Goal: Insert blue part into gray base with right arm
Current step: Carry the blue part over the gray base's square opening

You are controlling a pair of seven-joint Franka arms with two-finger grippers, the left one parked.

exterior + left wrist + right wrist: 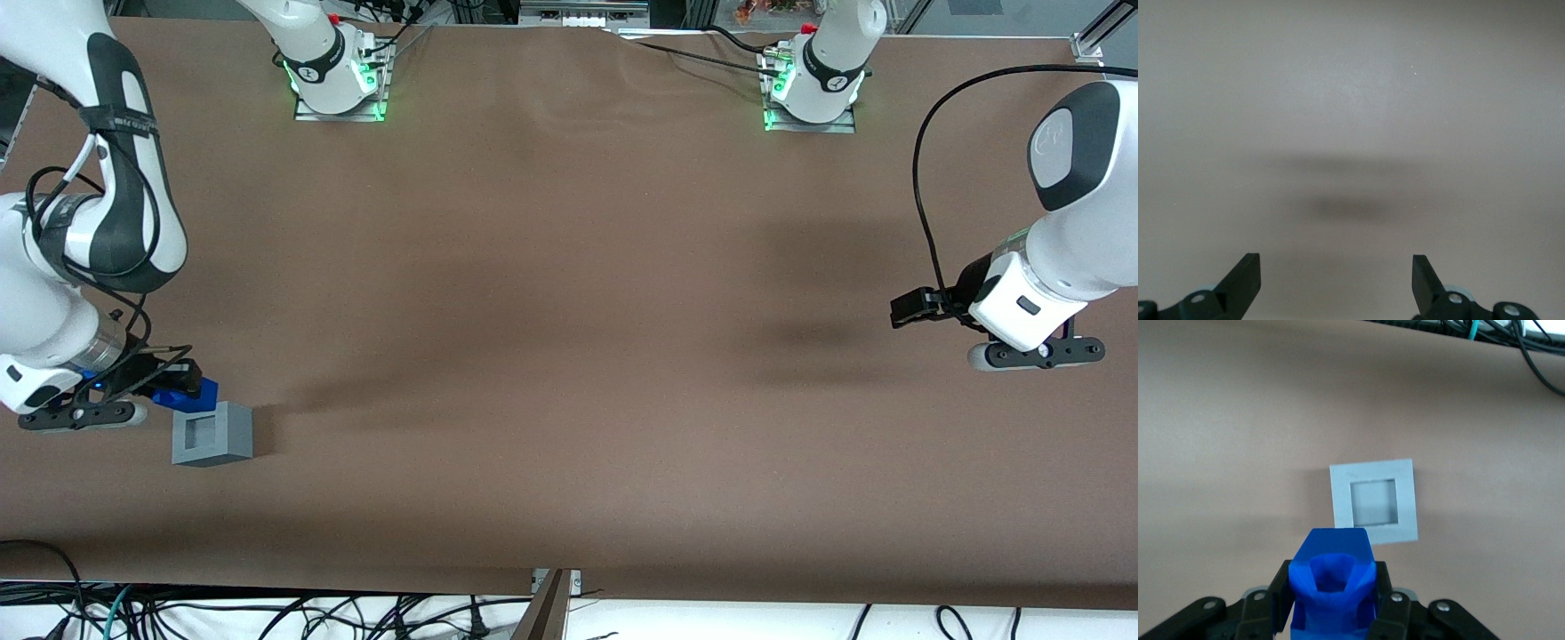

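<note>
My right arm's gripper (182, 384) is shut on the blue part (188, 394), a small bright-blue block held just above the table at the working arm's end. In the right wrist view the blue part (1333, 581) fills the space between the black fingers (1279, 595), its hollow end facing the camera. The gray base (212, 433), a light-gray cube with a square recess in its top, stands on the table beside the gripper and nearer to the front camera. Through the wrist camera the gray base (1403, 480) lies just ahead of the held part, its recess open and empty.
Brown table cover (569, 311) spreads across the whole scene. Two arm bases with green lights (338, 84) (809, 93) stand at the table's edge farthest from the front camera. Loose cables (267, 613) run along the near edge.
</note>
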